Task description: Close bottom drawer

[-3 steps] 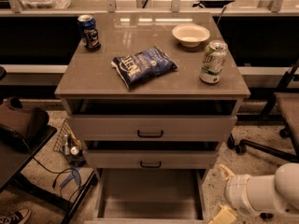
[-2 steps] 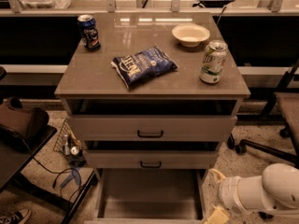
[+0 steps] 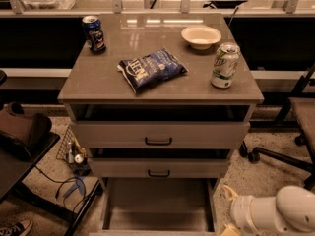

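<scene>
The bottom drawer (image 3: 157, 203) of the grey-beige cabinet (image 3: 162, 90) is pulled far out toward me. Its empty inside shows, and its front and handle are cut off by the lower edge of the view. The two drawers above, each with a black handle, stand slightly out. My gripper (image 3: 228, 211), cream-coloured on a white arm, is low at the right, just beside the open drawer's right side wall. Its fingers are spread apart and hold nothing.
On the cabinet top lie a blue chip bag (image 3: 151, 69), a dark can (image 3: 93, 33), a green can (image 3: 224, 65) and a white bowl (image 3: 201, 36). An office chair base (image 3: 275, 154) stands at the right. A dark chair (image 3: 24, 146) and cables (image 3: 69, 186) are at the left.
My arm and gripper have shifted slightly left and down, closer to the open drawer's right side. The drawers and the things on top have not moved.
</scene>
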{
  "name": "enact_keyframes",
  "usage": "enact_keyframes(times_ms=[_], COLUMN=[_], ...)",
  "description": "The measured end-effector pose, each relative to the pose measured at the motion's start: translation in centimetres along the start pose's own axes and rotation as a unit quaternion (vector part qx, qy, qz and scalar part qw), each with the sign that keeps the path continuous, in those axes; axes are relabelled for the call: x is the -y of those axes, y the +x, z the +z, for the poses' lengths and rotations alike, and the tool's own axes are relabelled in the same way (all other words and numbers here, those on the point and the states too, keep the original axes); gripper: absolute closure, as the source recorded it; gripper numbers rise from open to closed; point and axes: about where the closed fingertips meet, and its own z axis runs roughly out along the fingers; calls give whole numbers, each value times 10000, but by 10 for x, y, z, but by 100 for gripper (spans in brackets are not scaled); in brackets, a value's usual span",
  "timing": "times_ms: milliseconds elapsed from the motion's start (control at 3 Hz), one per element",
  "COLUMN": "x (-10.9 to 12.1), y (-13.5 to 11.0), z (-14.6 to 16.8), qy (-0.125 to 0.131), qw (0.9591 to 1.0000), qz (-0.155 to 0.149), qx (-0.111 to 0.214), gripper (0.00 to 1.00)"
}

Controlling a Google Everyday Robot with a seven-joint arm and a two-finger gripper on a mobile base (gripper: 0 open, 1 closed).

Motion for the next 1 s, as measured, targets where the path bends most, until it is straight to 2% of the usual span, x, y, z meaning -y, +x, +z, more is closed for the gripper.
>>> enact_keyframes(times_ms=[333, 667, 1000], x=[-1, 3, 7], y=[40, 80, 114], z=[33, 58, 85], qy=[-100, -170, -270], qw=[9997, 9989, 9980], qz=[41, -126, -198], qx=[217, 425, 542], gripper=[0, 17, 41])
